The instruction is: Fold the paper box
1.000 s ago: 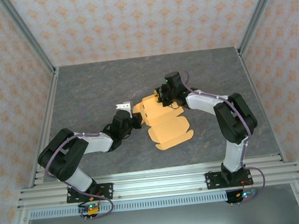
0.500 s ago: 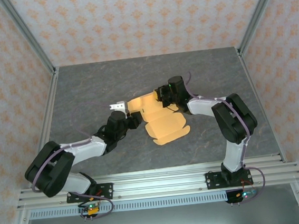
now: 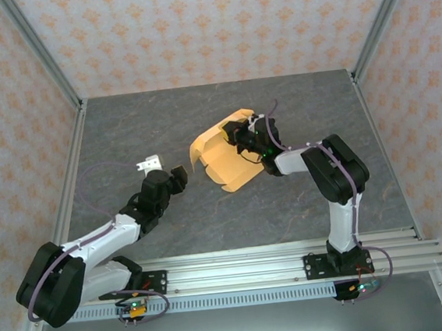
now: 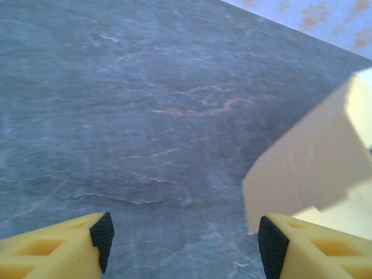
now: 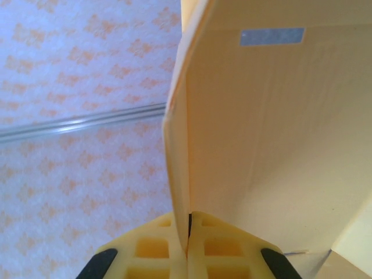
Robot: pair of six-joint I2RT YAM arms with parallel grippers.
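The paper box is a light orange-tan die-cut sheet, lifted and tilted on its edge at the table's middle. My right gripper is shut on one of its panels; in the right wrist view the thin card runs up from between the closed yellow fingers. My left gripper stands open just left of the sheet, apart from it. In the left wrist view its two pads are wide apart over bare table, and a pale flap of the box hangs above the right pad.
The grey marbled table is walled in by patterned panels and aluminium posts. A rail runs along the near edge where both arm bases are bolted. A small white bracket sits on the left wrist.
My left gripper let go of the sheet, opened and drew back to the left. My right gripper closed fully on the box and lifted it a little higher, tilting it further.
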